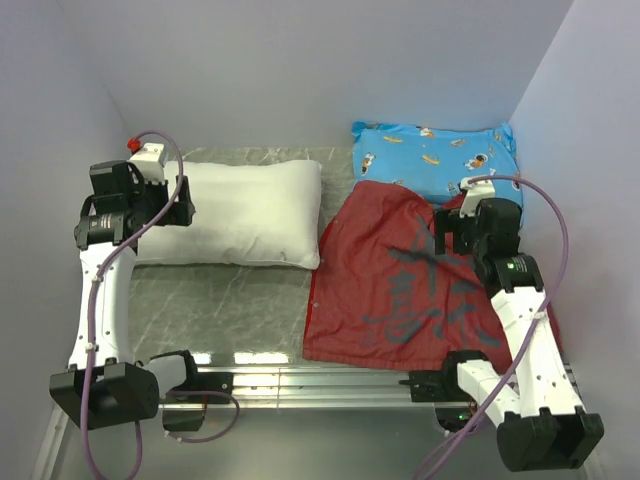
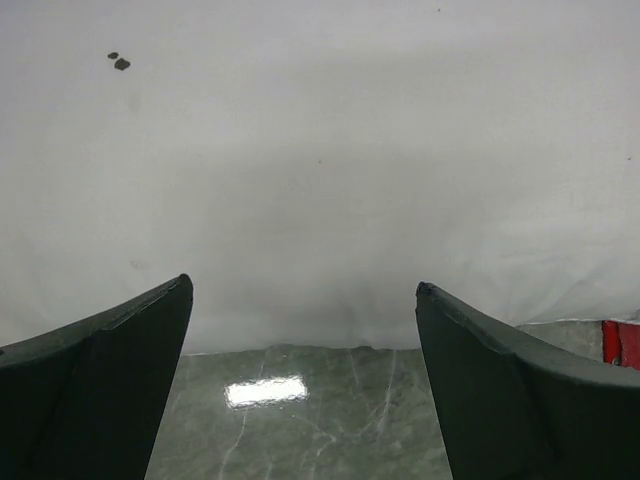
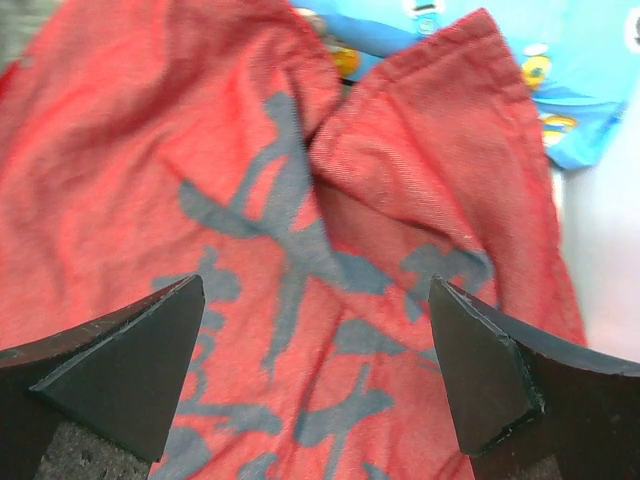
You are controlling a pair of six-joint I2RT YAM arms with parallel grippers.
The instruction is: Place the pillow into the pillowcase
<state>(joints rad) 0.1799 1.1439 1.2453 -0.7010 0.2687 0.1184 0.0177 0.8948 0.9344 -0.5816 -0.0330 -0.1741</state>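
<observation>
Top view: pillow (image 1: 250, 212) lies flat on the far-left part of the marble table (image 1: 230, 310), long side running left-right. It is fully outside the pillowcase (image 1: 400, 290). The pillowcase is spread out to its right, dull red face with grey markings up. Its left edge is just beside the pillow's near-right corner; can't tell if they touch. The pillowcase's far corner overlaps the blue cartoon-print pillow (image 1: 430, 158) at back right. Left gripper (image 1: 183, 207) sits over the pillow's left end. Right gripper (image 1: 443, 235) sits over the far-right part of the pillowcase. Jaw gaps are hard to read from this angle.

Left wrist view: jaws spread wide, released, nothing between them. White pillow fabric fills the upper frame just past the tips. Bare table with a patch of glare shows below, between the jaws. Two small dark specks (image 2: 118, 61) on the pillow, top left. Thin sliver of red at the right edge.

Right wrist view: jaws wide apart, released, gripping nothing. Pillowcase lies directly underneath, grey markings across it. A folded-over flap forms a crease running down from top centre. Blue cartoon-print pillow peeks in at top right, partly under the pillowcase's edge.
</observation>
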